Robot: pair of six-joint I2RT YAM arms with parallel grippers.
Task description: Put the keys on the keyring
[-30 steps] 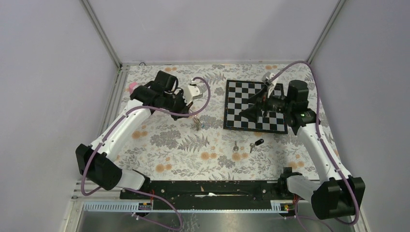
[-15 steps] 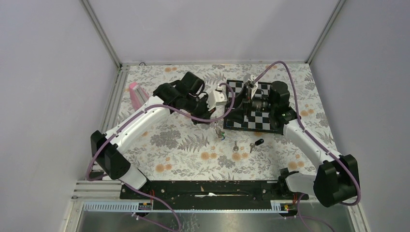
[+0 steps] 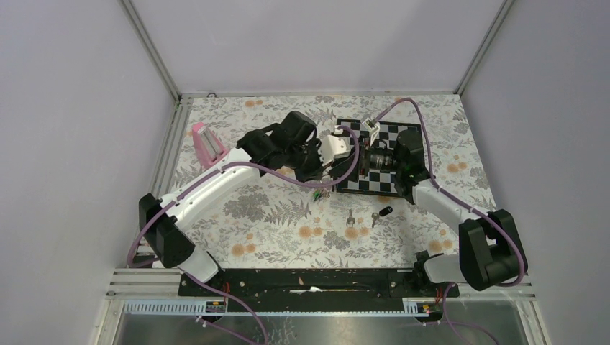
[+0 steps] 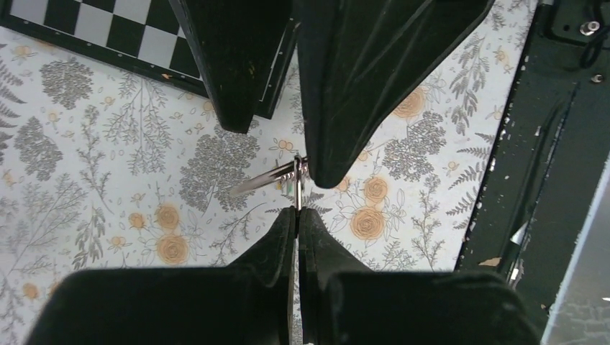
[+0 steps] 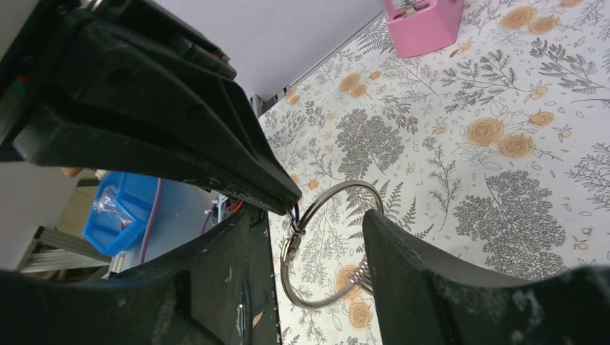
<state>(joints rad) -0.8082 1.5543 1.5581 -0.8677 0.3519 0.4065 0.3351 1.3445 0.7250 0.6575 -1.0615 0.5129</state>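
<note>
Holding the keyring (image 5: 287, 251) by its thin wire, up off the flowered table (image 3: 252, 208), in the left gripper (image 4: 297, 212), pressed fully together on the wire with no gap showing. From the right wrist, can make out only one large silver ring clearly, with a short coil at its lower edge; cannot find the coloured tags there, with black fingers covering much of the frame. From above, shrunk to a small tangle with a speck of green, just off the near left corner of the chessboard (image 4: 93, 29); cannot count the rings at that size. From the left wrist, only a sliver of wire and a blurred silver piece jutting left. Straddling the big ring with the right gripper (image 5: 311, 215), spread wide and clamped on nothing; cannot tell whether either pad touches the wire. Lying flat on the table nearer the bases, well apart from the ring: the silver key (image 3: 349, 217) and, near it on the right, the black-headed key (image 3: 383, 212), both too small for any detail and outside both wrist views. Farther out, a pink block (image 3: 205, 144) by the table's left edge, cut off at the top in the right wrist view, and a blue bin (image 5: 115, 215) beyond the table, partly hidden behind the left gripper.
</note>
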